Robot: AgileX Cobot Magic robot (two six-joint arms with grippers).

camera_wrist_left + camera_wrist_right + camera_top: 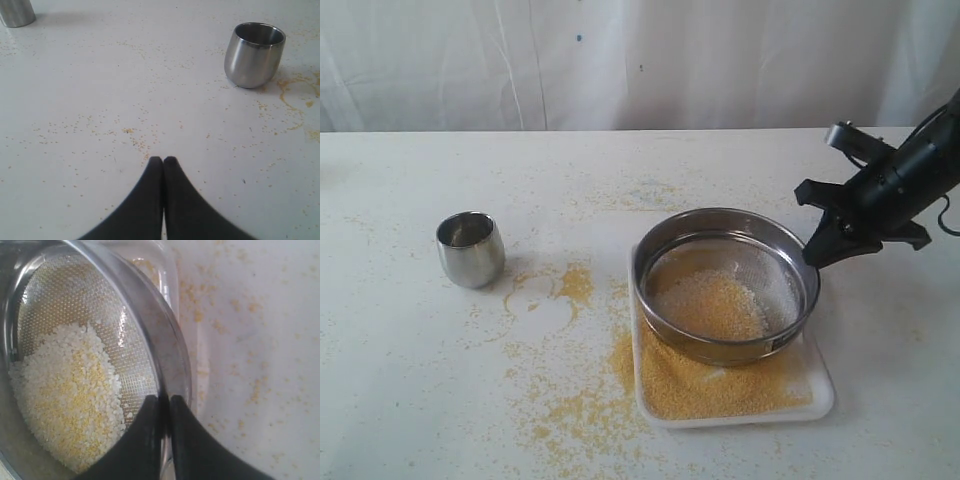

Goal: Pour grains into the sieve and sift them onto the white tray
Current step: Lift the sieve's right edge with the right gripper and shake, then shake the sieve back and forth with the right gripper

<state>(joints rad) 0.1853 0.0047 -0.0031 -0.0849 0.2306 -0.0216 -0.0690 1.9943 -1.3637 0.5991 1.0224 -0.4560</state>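
- The right claw [164,401] pinches the rim of the sieve [720,350], jaws nearly together. The left claw [163,161] is closed on nothing above the tabletop [410,400].
- The sieve sits tilted over the white tray [823,398]. Pale grains [710,305] lie in its mesh, and yellow ones cover the tray and spill beside it.
- Sifting looks under way; the next move calls for shaking the sieve while keeping it over the tray.
- Count: one sieve, one tray, one steel cup [470,250] well apart, and a second steel vessel [15,12] partly seen.

One sieve [720,350], one tray [820,400], one cup [470,250] and one further steel vessel [15,12] are counted, plus two end effectors: the left end effector [163,161] and the right end effector [164,400].
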